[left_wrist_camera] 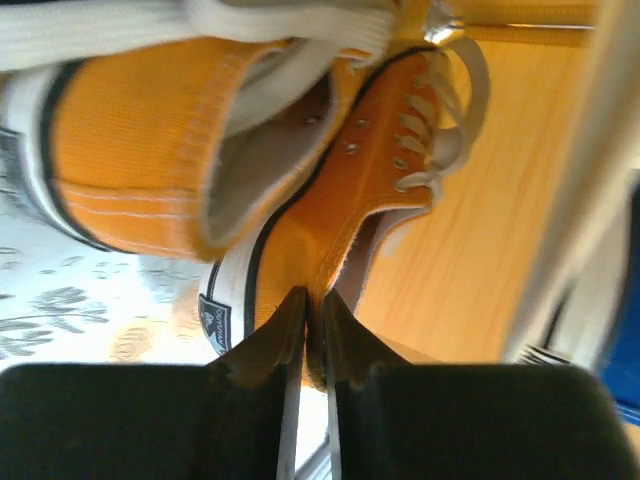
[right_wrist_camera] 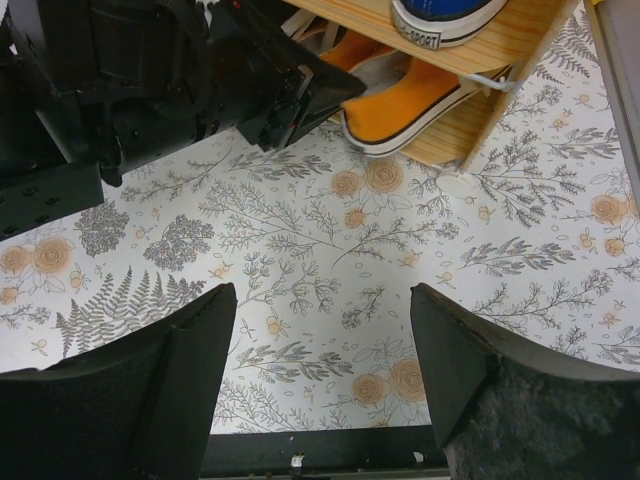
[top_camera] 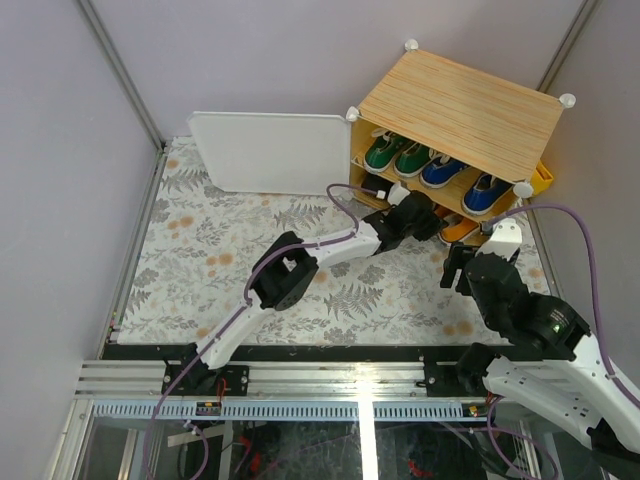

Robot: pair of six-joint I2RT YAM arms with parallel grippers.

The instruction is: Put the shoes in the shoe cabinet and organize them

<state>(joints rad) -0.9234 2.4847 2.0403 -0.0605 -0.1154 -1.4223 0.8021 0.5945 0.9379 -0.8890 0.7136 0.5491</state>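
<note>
The shoe cabinet (top_camera: pixel 460 108) stands at the back right with a light wood top. On its upper shelf sit green shoes (top_camera: pixel 394 153) and blue shoes (top_camera: pixel 462 181). My left gripper (top_camera: pixel 428 216) reaches into the lower shelf and is shut on the canvas edge of an orange shoe (left_wrist_camera: pixel 372 185). A second orange shoe (left_wrist_camera: pixel 130 140) lies beside the held one. My right gripper (right_wrist_camera: pixel 325 305) hangs open above the floral mat in front of the cabinet, holding nothing. From the right wrist view, an orange shoe (right_wrist_camera: pixel 412 98) shows on the lower shelf and a blue shoe (right_wrist_camera: pixel 445 18) above it.
The white door panel (top_camera: pixel 270 150) stands open to the left of the cabinet. A floral mat (top_camera: pixel 210 260) covers the table. The left arm (top_camera: pixel 300 265) stretches diagonally across the mat. Grey walls close in the sides and back.
</note>
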